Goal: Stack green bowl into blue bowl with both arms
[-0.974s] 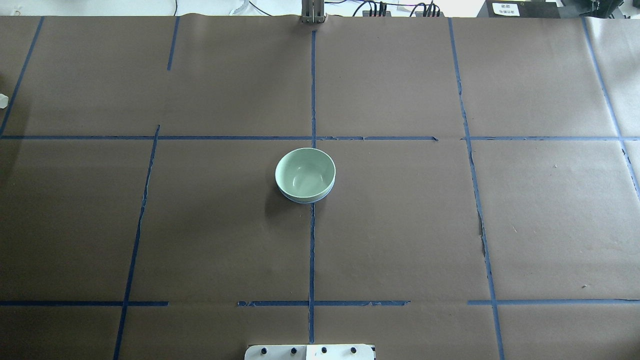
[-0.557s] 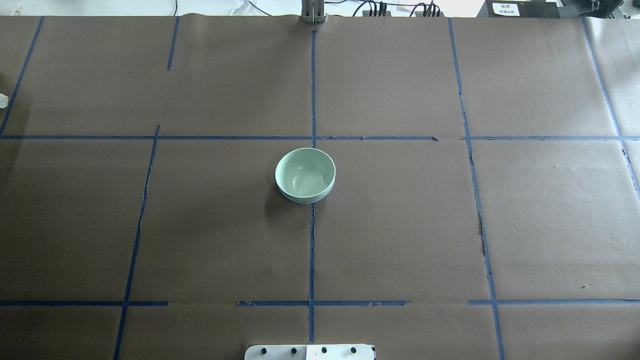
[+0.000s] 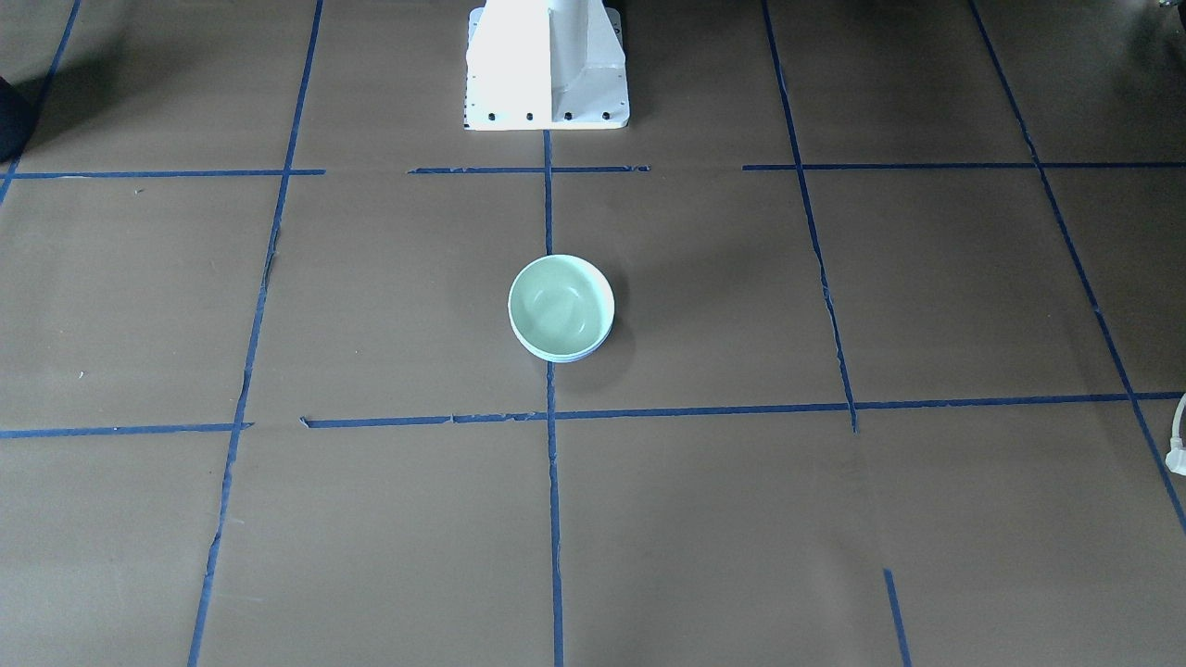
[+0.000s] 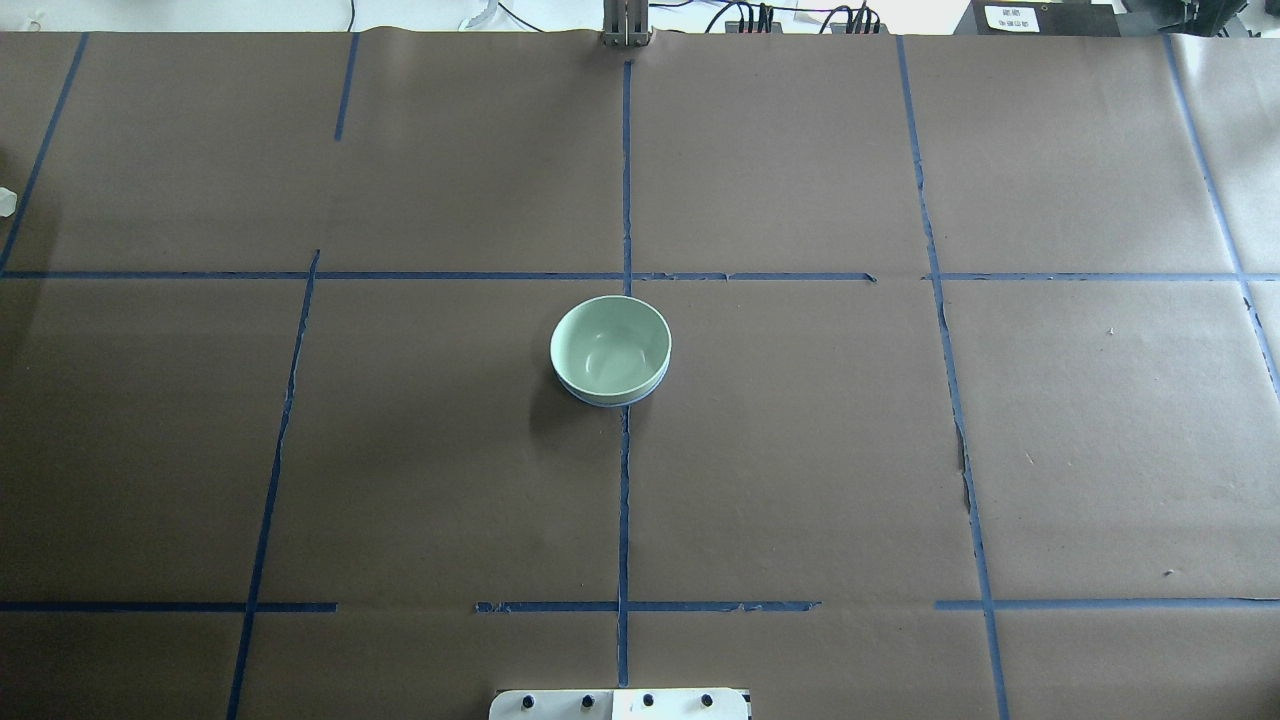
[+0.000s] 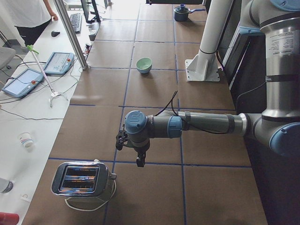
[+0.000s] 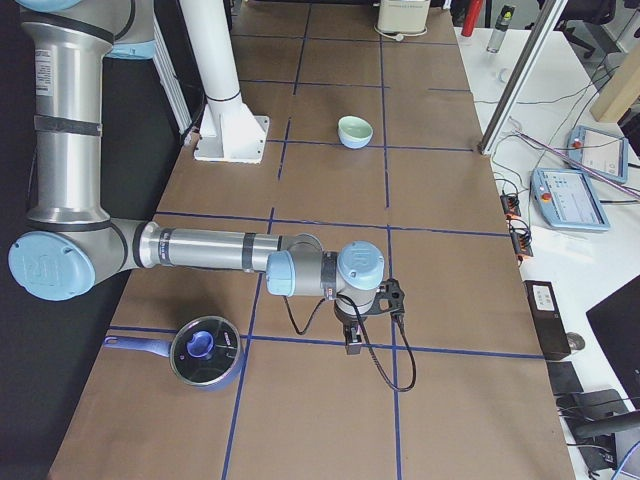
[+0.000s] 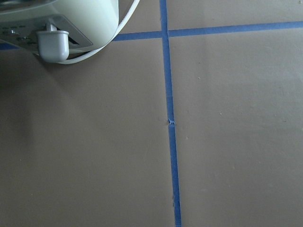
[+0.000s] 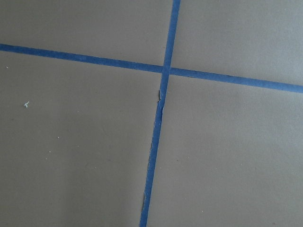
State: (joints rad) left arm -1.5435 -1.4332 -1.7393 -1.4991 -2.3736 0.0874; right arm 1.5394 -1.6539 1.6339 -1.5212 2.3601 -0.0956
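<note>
The green bowl (image 4: 610, 345) sits inside the blue bowl (image 4: 611, 401) at the middle of the tabletop (image 4: 800, 450), on the centre tape line. Only a thin blue edge shows under the green rim. We judge the stacking done.

Both arms are well away from the bowls, out at the two ends of the tabletop. The left tool (image 5: 139, 161) hangs near a toaster (image 5: 80, 179), and the right tool (image 6: 354, 343) hangs near a lidded pot (image 6: 203, 352). They show only in the side views, so we cannot tell whether either is wide or narrow.

The main risk we see is at the ends. A low swing by the left arm could catch the toaster or its cord, and the right arm could clip the pot. A pass over the centre could nudge the glossy stack.

We can read no writing. A white label (image 4: 1012, 17) beyond the far edge and a sticker on the arm are too small.
</note>
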